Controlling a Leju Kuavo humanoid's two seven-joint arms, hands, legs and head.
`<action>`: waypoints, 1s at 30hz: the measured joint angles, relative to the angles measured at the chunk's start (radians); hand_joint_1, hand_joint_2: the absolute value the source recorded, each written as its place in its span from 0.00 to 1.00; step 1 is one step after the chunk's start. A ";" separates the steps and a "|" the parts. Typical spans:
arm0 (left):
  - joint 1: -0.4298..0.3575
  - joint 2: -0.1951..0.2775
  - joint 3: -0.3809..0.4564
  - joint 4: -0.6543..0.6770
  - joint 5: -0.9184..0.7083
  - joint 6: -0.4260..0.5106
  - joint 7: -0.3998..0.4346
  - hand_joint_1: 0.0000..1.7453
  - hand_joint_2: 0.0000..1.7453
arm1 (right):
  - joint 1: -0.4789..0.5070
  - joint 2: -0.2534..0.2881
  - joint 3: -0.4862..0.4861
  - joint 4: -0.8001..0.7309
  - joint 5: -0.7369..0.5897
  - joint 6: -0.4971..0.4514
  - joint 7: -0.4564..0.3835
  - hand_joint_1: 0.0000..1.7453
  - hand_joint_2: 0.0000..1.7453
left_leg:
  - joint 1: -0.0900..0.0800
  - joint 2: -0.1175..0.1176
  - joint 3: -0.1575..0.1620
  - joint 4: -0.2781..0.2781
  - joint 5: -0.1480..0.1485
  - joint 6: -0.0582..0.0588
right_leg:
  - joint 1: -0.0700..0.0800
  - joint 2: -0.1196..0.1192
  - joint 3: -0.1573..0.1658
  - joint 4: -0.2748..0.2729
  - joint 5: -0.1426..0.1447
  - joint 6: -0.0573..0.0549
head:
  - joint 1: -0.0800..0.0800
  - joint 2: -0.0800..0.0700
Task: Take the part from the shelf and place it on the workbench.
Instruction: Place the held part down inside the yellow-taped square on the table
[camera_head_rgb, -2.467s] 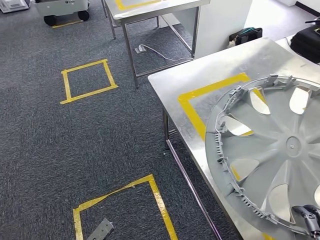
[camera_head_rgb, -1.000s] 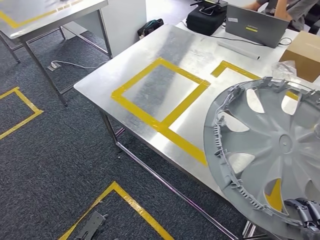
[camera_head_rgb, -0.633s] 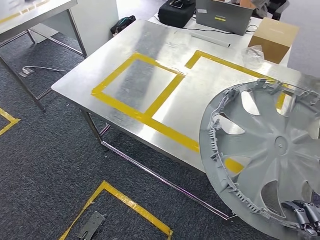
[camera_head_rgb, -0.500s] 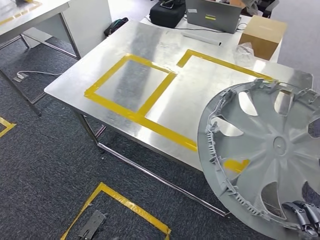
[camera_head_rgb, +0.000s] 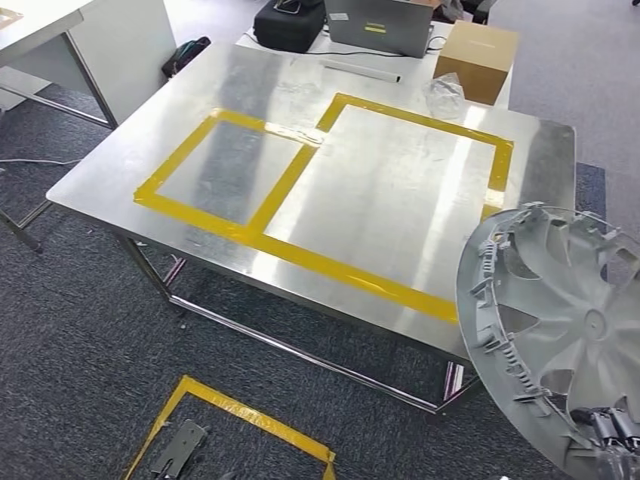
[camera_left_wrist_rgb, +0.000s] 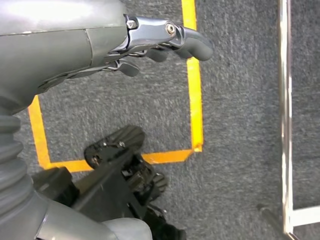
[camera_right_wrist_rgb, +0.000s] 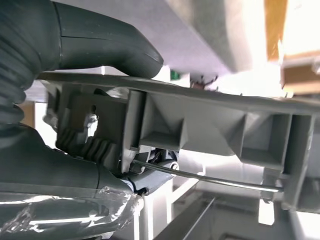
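My left hand (camera_left_wrist_rgb: 166, 42) hangs empty, fingers apart, over the taped carpet (camera_left_wrist_rgb: 234, 100).
My right hand (camera_head_rgb: 615, 435) grips the hubcap (camera_head_rgb: 562, 330) by its rim, just off the worktop's (camera_head_rgb: 362, 190) near right corner.

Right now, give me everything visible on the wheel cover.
The wheel cover is a large round disc of matte grey plastic, seen from its back side: curved spokes fan out from a small central hub, with openings between them and a row of clips and ribs around the rim. It is held tilted in the air off the workbench's near right corner, not resting on it. The right hand grips its lower rim; in the right wrist view the thumb lies on one face, fingers on the other.
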 joint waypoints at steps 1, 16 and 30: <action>0.000 0.001 -0.004 0.001 0.003 0.000 0.000 0.00 1.00 | 0.004 -0.013 0.006 0.001 -0.014 0.005 0.003 1.00 1.00 | 0.000 0.000 -0.001 -0.002 0.001 0.003 | 0.000 0.000 -0.001 -0.002 0.001 -0.006 | 0.000 0.000; -0.018 0.019 -0.034 0.012 0.037 0.011 0.000 0.00 1.00 | 0.020 -0.082 0.022 0.016 -0.120 0.031 0.007 1.00 1.00 | -0.025 0.003 -0.011 -0.009 0.011 0.060 | -0.027 -0.012 -0.016 0.018 0.011 0.055 | 0.003 0.000; -0.018 0.021 -0.039 0.016 0.050 0.020 0.001 0.00 1.00 | 0.009 -0.097 0.039 0.037 -0.121 0.050 0.006 1.00 1.00 | -0.010 0.015 -0.008 0.000 0.020 0.001 | -0.017 -0.027 -0.019 0.011 0.004 0.007 | 0.008 0.000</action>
